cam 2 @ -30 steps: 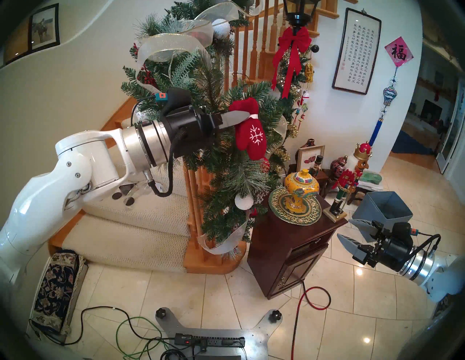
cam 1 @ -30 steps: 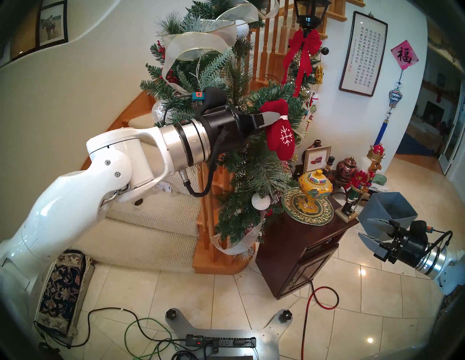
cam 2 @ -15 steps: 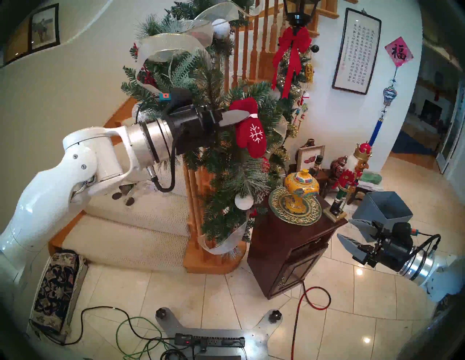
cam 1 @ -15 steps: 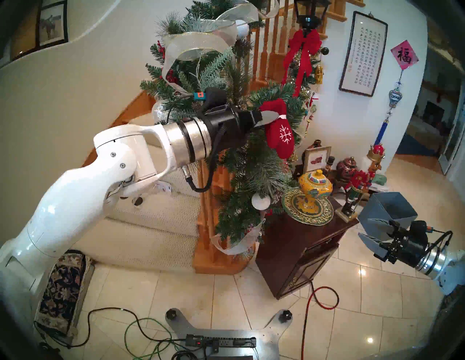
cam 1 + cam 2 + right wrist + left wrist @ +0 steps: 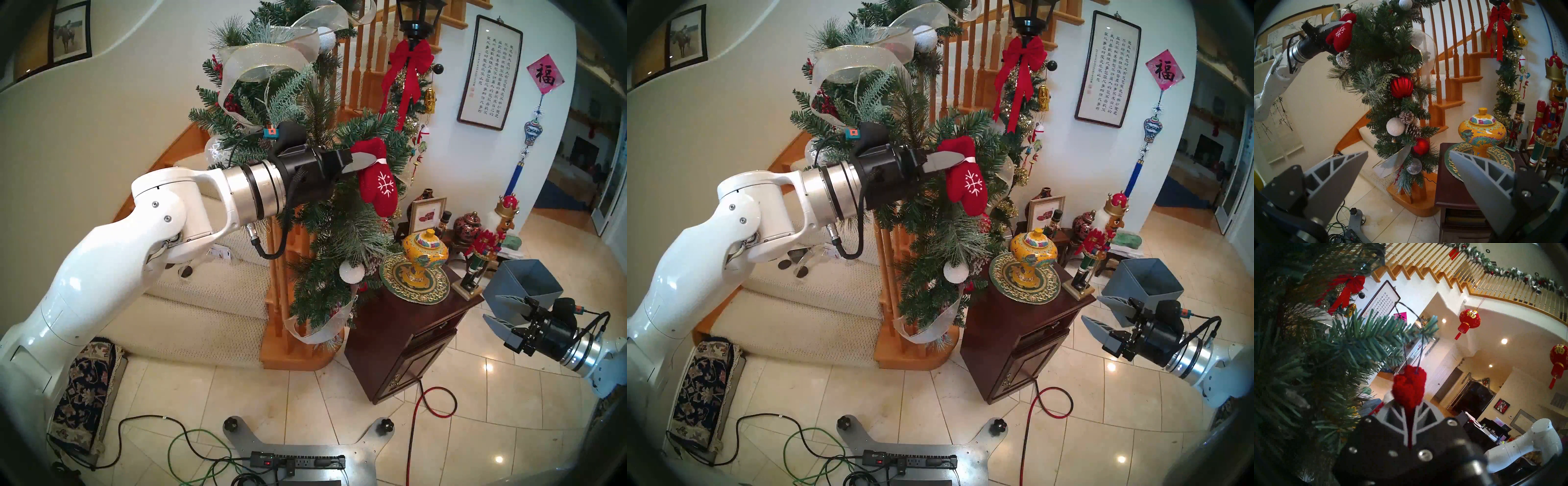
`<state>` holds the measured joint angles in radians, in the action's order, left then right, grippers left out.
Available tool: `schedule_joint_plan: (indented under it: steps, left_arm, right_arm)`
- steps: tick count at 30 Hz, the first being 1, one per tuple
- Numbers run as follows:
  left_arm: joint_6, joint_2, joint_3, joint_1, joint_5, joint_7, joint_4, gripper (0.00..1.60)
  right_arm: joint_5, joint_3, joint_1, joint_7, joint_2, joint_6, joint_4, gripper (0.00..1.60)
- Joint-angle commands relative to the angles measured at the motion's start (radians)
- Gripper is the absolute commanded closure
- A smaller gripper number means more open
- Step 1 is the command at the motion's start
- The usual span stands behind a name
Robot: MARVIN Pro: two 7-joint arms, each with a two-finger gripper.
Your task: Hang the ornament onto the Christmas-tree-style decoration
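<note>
Nearest, at the right of the scene, the right gripper (image 5: 501,310) is hanging idle with its jaws spread wide and nothing between them, well apart from the work. Just behind it a grey open box (image 5: 524,283) is sitting on the floor; what can be seen of its inside is looking empty. On the dark wooden cabinet (image 5: 403,339) a yellow lidded jar (image 5: 424,254) is resting on a green and gold mat, lid on, so its contents cannot be told. Farther in and higher, the left gripper (image 5: 368,159) is pinching the cuff of the red mitten (image 5: 378,183), which is dangling right against the green garland (image 5: 325,210) wound down the stair post. In the left wrist view the thin loop (image 5: 1412,322) is standing up from the mitten and lying around or just behind a stubby green branch tip (image 5: 1383,334); which of the two I cannot tell. To do this step well, the arm is probably needing to carry the loop fully past that tip and settle it toward the branch's base before the fingers part, keeping the mitten low so that the thread stays taut and open. Letting go too early is likely to drop the mitten.
</note>
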<state>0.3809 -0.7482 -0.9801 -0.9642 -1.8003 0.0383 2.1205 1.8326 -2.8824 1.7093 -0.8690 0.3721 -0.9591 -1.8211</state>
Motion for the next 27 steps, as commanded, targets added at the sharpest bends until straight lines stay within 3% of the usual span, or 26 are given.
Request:
schedule_joint_plan:
  steps: [1,27]
  left_arm:
    - [-0.004,-0.006,-0.020,0.017,-0.015,-0.002,0.003,1.60]
    - [-0.005,0.013,-0.038,-0.008,-0.063,0.011,0.011,1.60]
  right_arm:
    - [0.001,0.003,0.005,-0.109,-0.001,-0.001,0.000,0.00]
    - [0.001,0.003,0.005,-0.111,-0.001,-0.001,0.000,0.00]
